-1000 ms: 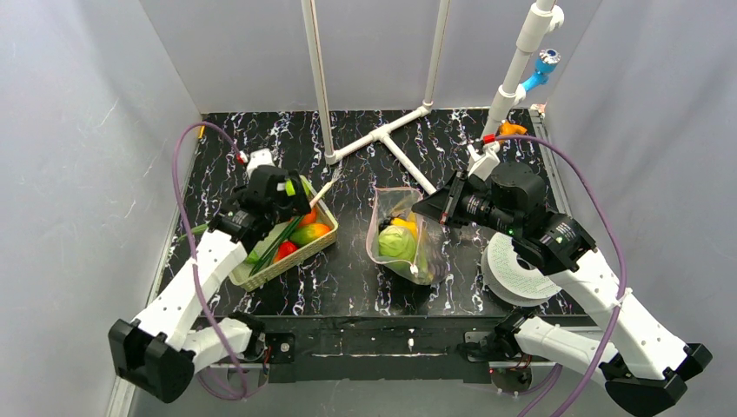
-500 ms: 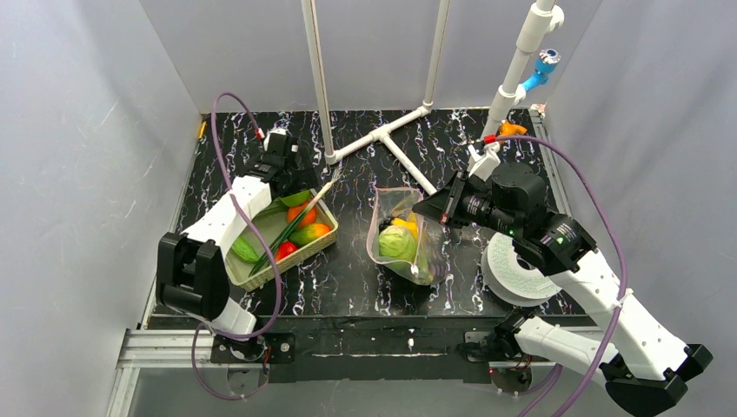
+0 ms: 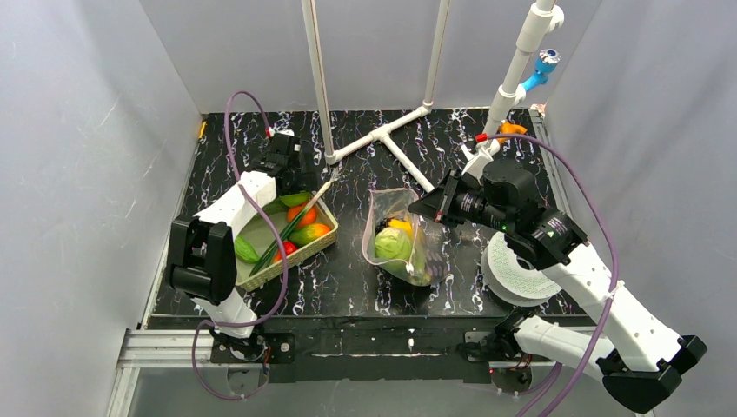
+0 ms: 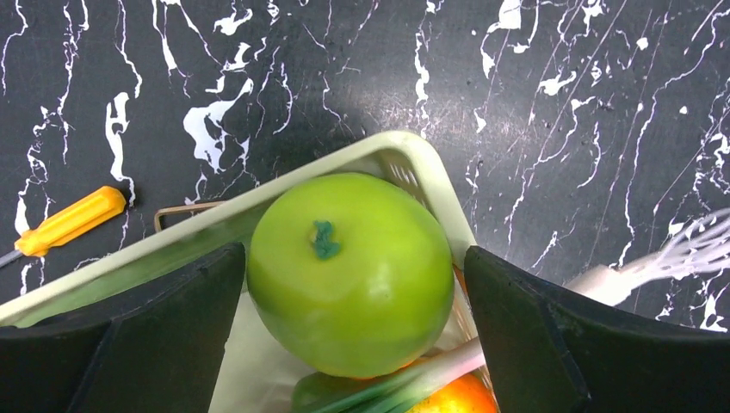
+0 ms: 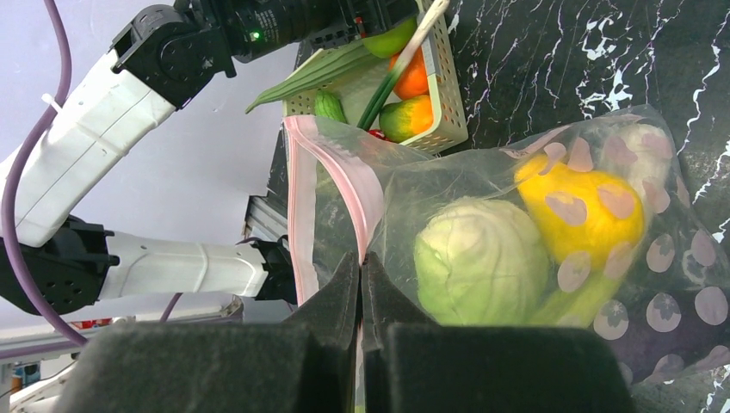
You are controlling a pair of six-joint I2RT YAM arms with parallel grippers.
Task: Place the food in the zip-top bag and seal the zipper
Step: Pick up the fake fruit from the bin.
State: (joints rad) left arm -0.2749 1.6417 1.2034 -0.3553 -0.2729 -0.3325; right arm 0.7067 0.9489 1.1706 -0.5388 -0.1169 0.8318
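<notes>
With the zipper (image 5: pixel 299 215) unsealed, we are pinching the part-filled zip-top bag (image 5: pixel 448 176) in the right gripper (image 5: pixel 360 267) and holding the empty left gripper (image 4: pixel 353 258) spread around the green apple (image 4: pixel 344 297).

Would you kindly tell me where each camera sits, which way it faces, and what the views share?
Top external: fixed above and behind the bases, looking down on the table; both arms show.
Left wrist: on the left arm, looking down between the fingers of the open left gripper at a green apple at the corner of the basket.
Right wrist: on the right arm, looking along the shut right gripper, which pinches the zip-top bag near its zipper; the left arm shows behind.
Shared: all three show the basket.
</notes>
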